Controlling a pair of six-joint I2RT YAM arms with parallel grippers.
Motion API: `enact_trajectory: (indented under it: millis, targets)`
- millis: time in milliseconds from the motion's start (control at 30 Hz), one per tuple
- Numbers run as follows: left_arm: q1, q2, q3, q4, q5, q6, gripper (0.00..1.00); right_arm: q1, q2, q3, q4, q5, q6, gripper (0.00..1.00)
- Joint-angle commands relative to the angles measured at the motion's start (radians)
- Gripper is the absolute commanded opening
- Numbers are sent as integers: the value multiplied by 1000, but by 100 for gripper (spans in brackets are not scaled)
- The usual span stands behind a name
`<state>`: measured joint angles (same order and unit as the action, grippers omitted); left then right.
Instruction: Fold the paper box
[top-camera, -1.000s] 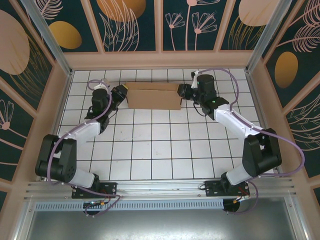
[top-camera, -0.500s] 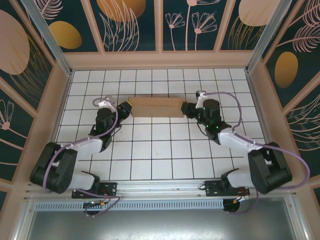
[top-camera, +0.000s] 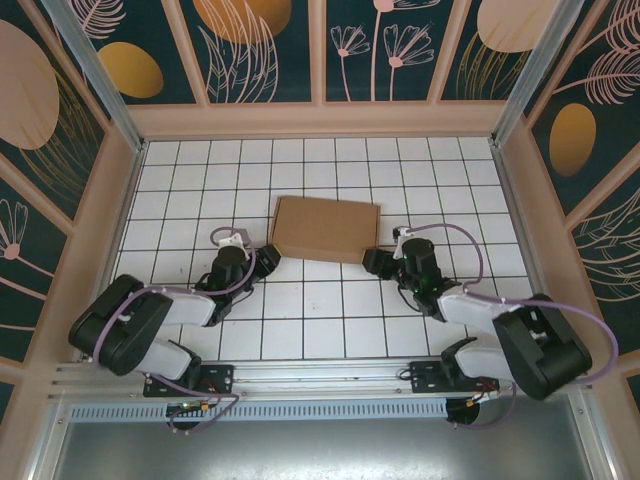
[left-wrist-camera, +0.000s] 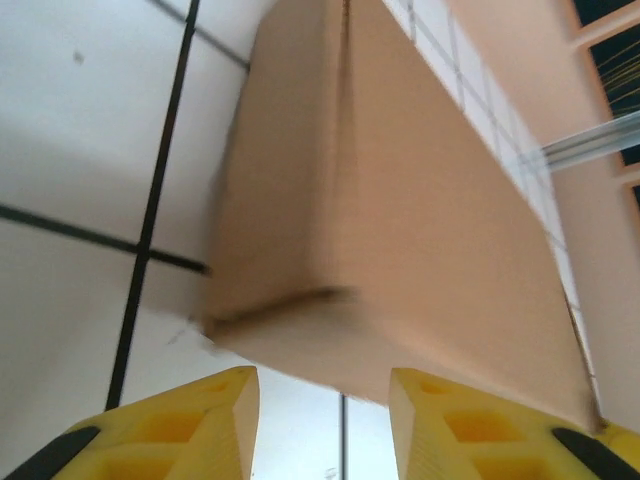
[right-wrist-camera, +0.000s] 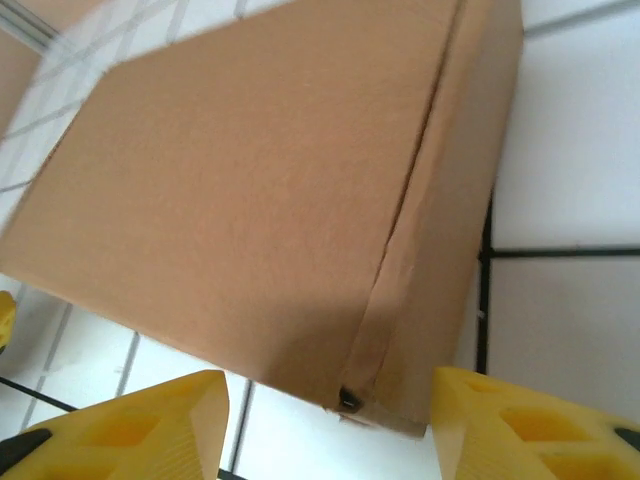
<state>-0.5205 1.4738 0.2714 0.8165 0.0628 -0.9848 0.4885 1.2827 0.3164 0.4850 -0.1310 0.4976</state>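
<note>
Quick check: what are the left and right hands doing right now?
Left hand: open, at the end of the paper box, holding nothing.
Right hand: open, at the box's corner, not gripping it.

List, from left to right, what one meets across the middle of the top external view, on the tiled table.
left gripper → paper box, lying closed and flat on the tiles → right gripper

Plain brown cardboard box (top-camera: 325, 228), closed and unmarked, lay flat with its broad face up near the middle of the white tiled table (top-camera: 300, 300). It sat slightly skewed to the tile lines. A fold seam ran close to one short edge.
</note>
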Motion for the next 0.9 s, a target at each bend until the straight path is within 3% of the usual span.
enact_trajectory:
  millis: [0, 233, 400, 700, 800, 867]
  targets:
    - [-7, 60, 47, 42, 9, 14, 41, -46, 96, 94, -66, -38, 16, 56]
    - [-5, 172, 172, -8, -33, 40, 40, -112, 313, 275, -142, -98, -15, 52]
    - [-4, 199, 215, -35, -62, 69, 40, -115, 372, 354, -163, -119, -13, 48]
    - [2, 189, 290, -87, 5, 140, 43, -123, 354, 370, -171, -98, -36, 49]
    - [3, 98, 264, -117, 5, 171, 49, -124, 268, 346, -173, -69, -47, 55]
    - [2, 12, 253, -164, 0, 212, 59, -123, 187, 331, -188, -43, -57, 63]
